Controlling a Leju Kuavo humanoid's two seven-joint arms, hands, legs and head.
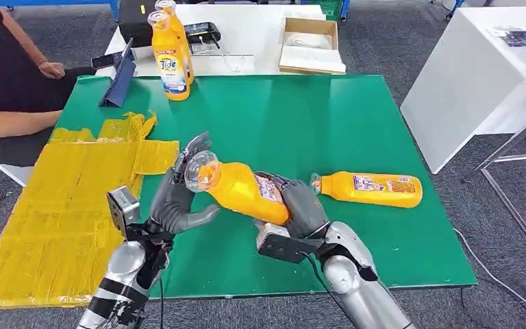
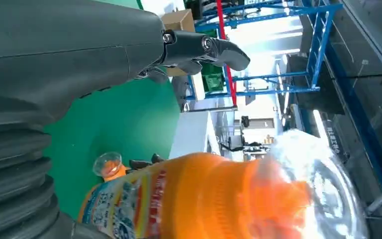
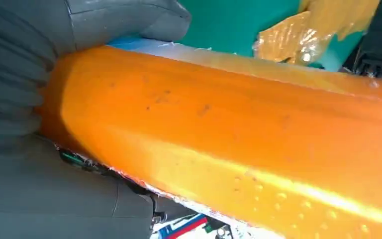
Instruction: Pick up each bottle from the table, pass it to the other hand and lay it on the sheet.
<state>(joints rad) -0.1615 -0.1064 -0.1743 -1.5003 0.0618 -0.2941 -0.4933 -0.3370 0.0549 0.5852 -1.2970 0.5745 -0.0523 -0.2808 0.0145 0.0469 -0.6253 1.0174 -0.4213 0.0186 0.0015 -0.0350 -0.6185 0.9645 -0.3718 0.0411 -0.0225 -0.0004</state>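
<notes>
Here the right hand (image 1: 300, 205) grips an orange bottle (image 1: 243, 188) around its labelled lower body and holds it sideways above the middle of the desk (image 1: 329, 116), cap end pointing toward the robot's left. That looks like the handover pose: the neck is offered to the left hand (image 1: 178, 195), whose fingers (image 1: 193, 147) stand apart and cupped around the clear cap — close to it, though whether they touch yet I cannot tell. In the left wrist view the left hand's fingers (image 2: 214, 50) arch over the bottle with a clear gap between, so no grip has been taken there. In the right wrist view the right hand's fingers (image 3: 124, 20) are clamped on the orange body.

The yellow sheet (image 1: 61, 219) lies over the desk's left edge and hangs off its near-left corner, on the receiving hand's side — hence, I judge, the pass from right to left.

A 2nd bottle (image 1: 370, 188) lies on its side toward the desk's right edge, waiting. 2 more bottles (image 1: 171, 58) stand upright at the far edge, left of its middle; the front one reads "Tide". The labels on the held and lying bottles are too small to read. A person's arm (image 1: 10, 120) rests by the far-left corner.
</notes>
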